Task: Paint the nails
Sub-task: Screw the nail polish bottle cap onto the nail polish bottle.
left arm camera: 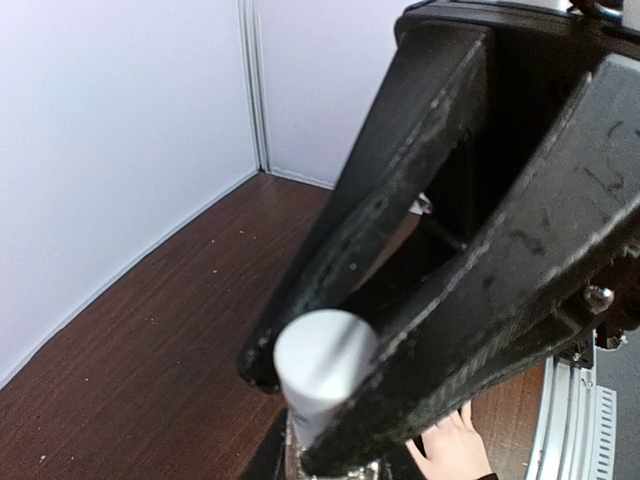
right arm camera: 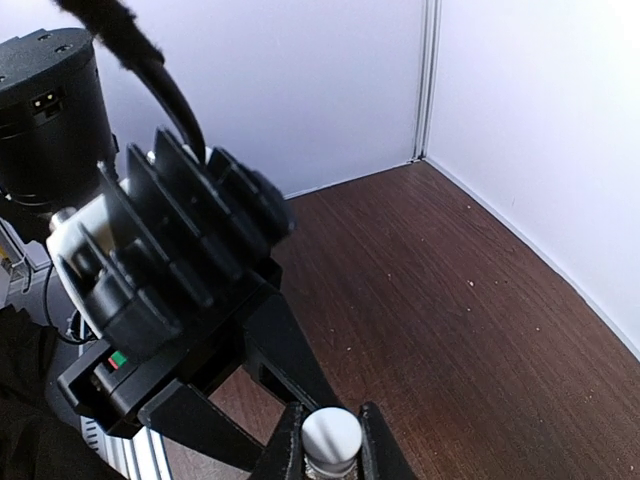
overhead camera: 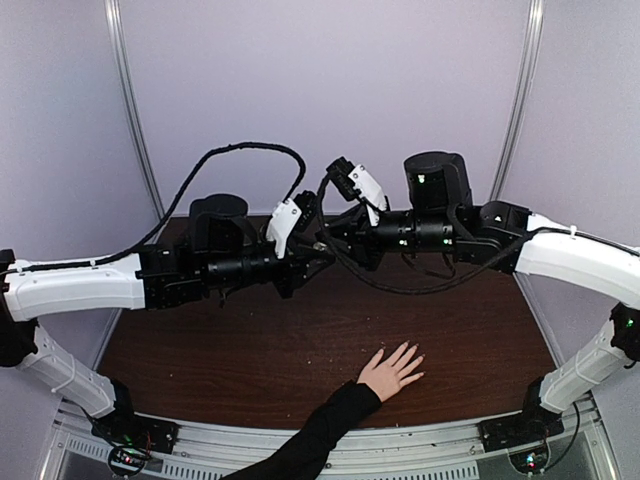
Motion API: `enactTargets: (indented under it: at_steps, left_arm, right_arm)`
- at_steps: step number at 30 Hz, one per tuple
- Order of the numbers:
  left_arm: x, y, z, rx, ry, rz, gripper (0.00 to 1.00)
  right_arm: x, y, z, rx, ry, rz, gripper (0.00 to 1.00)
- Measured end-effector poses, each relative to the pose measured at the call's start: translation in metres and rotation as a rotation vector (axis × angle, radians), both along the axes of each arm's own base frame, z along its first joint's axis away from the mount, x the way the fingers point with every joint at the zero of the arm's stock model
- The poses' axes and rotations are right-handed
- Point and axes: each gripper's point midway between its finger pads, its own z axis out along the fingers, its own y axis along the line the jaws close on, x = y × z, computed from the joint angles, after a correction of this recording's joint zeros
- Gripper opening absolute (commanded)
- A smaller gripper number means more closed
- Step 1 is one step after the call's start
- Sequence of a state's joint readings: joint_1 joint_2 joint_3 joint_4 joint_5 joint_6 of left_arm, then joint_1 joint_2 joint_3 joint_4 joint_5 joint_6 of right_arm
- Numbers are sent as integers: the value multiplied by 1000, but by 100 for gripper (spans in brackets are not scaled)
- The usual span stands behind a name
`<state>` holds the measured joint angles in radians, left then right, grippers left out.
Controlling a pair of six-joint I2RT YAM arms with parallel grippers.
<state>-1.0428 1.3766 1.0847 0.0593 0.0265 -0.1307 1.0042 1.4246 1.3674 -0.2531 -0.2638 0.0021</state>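
Overhead rear view, wrist close-ups, shared table

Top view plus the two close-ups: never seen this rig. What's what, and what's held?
A left arm and a right arm, both robotic, are bolted at the near edge of a dark wooden table. The top view looks down from behind them; each close-up comes from a camera on one wrist. On the table rests a person's hand, fingers spread, nails too small to judge. The left gripper and right gripper meet in mid-air, each shut on a small white-capped item, probably the polish bottle.
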Motion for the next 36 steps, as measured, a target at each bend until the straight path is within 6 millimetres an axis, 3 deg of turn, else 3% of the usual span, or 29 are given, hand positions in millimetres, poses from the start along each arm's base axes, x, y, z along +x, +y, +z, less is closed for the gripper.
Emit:
enactTargets:
  at_steps: [5,9,14,22,32,36]
  left_arm:
    - [7,3,2,-4,-10,34,0]
    - [18,10,8,-21,-25,72,0]
    - [10,10,23,-60,-44,18,0]
    - [-30,5,35,-71,-55,-198,0]
    - [-101,6,19,-13,-4,-600,0]
    - [-120,5,21,-22,14,-725,0]
  right_arm:
    - [0,-1,-5,-7,16,-25,47]
    - [-6,-7,-13,-36,41,-23,55]
    - [-14,-15,-19,-69,60,-14,57]
    - [-34,-39,10,-38,14,51,57]
    - [-92,-44,33,-20,1,356,52]
    - [-113,-40,44,15,20,492,50]
